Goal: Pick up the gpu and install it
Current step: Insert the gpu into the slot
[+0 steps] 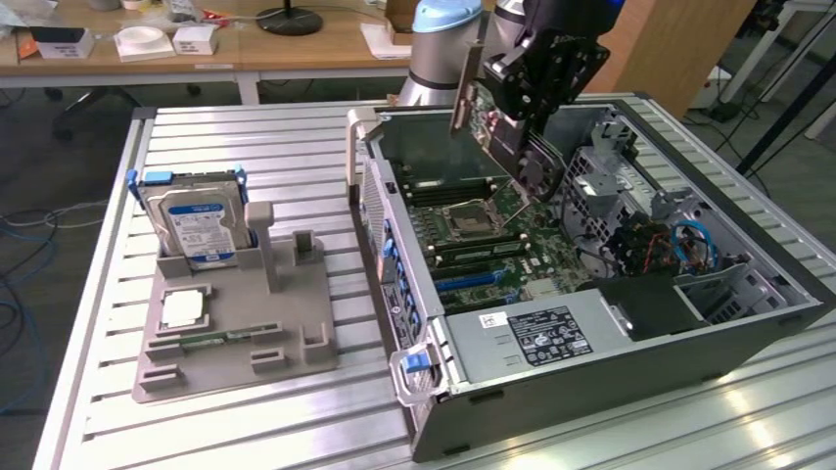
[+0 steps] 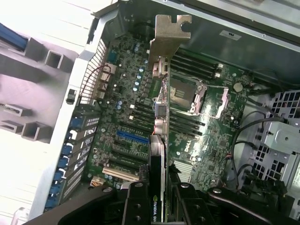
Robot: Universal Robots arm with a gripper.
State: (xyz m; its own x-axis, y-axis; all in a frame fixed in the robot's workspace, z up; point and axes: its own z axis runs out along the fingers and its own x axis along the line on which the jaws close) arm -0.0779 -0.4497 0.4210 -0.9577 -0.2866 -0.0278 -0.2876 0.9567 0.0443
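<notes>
Exterior view: we're in the install step. The gpu [image 1: 503,132] is off the table [image 1: 235,421] and in the air, tilted, over the open computer case [image 1: 588,392] that lies toward the table's edge on the exterior view's right. The end effector [image 1: 523,98] is clamped on the card, hanging above the motherboard [image 1: 484,235] and not touching it. By my read, seating it calls for the card's connector edge square over a slot.

Wrist view: the gpu [image 2: 161,108] is seen edge-on, its silver bracket [image 2: 169,35] at the far end. The end effector [image 2: 161,201] pinches the near end, with a finger [image 2: 136,206] on either face. The blue slot [image 2: 132,136] lies just beside the card's line, so I'd call it not yet seated.
</notes>
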